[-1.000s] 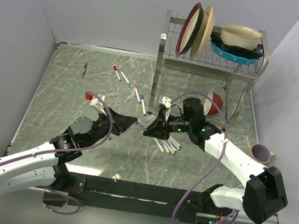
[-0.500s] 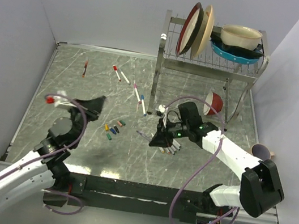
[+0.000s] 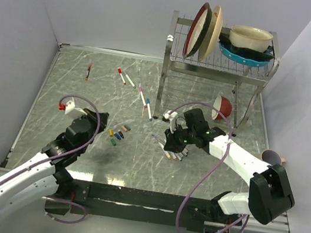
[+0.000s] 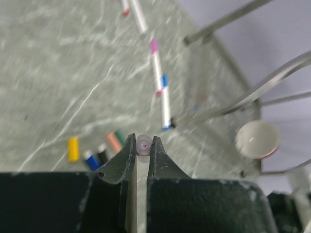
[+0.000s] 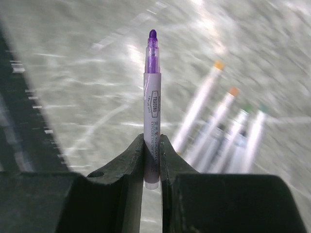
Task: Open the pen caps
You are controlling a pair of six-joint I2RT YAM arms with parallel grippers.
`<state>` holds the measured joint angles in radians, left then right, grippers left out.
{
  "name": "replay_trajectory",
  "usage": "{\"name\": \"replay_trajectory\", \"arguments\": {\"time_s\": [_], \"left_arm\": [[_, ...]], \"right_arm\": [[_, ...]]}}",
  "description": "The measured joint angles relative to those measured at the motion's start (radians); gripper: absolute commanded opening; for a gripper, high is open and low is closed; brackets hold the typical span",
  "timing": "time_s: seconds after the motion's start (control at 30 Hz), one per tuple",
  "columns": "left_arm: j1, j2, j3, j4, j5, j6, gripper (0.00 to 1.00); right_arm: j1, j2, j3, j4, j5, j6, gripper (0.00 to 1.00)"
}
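Left gripper (image 4: pixel 142 150) pinches small pale-purple plastic cap (image 4: pixel 144 143) near the loose coloured caps (image 3: pixel 117 136), right gripper (image 5: pixel 151 145) clamps uncapped white purple-tipped pen (image 5: pixel 152 87) by the row of opened white pens (image 5: pixel 218 126); lower both close before letting go so nothing rolls.

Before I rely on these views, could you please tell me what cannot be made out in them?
- Left wrist: the pale round piece in the left gripper is seen end-on; the jaws hide its length.
- Right wrist: the pens lying behind the held purple pen are blurred; their count is unclear.
- Top: the right gripper covers part of those pens.
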<state>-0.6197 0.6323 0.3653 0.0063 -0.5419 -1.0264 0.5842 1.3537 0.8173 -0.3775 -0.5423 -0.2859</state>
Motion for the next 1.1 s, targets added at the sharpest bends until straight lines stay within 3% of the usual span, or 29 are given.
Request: {"name": "replay_trajectory", "arguments": {"time_s": [0.27, 0.4, 0.7, 1.1], "left_arm": [[0.001, -0.037, -0.135, -0.102, 0.073, -0.109, 0.01], [0.001, -0.055, -0.173, -0.125, 0.090, -0.155, 0.01], [0.001, 0.007, -0.191, -0.125, 0.105, -0.196, 0.05], [0.002, 0.121, -0.191, -0.119, 0.106, -0.201, 0.12]], "right_arm": [[-0.033, 0.095, 0.013, -0.037, 0.202, 0.001, 0.00], [-0.042, 0.137, 0.026, -0.052, 0.252, 0.006, 0.09], [-0.042, 0.162, 0.039, -0.074, 0.291, 0.013, 0.20], [-0.042, 0.174, 0.041, -0.089, 0.294, 0.019, 0.26]]}}
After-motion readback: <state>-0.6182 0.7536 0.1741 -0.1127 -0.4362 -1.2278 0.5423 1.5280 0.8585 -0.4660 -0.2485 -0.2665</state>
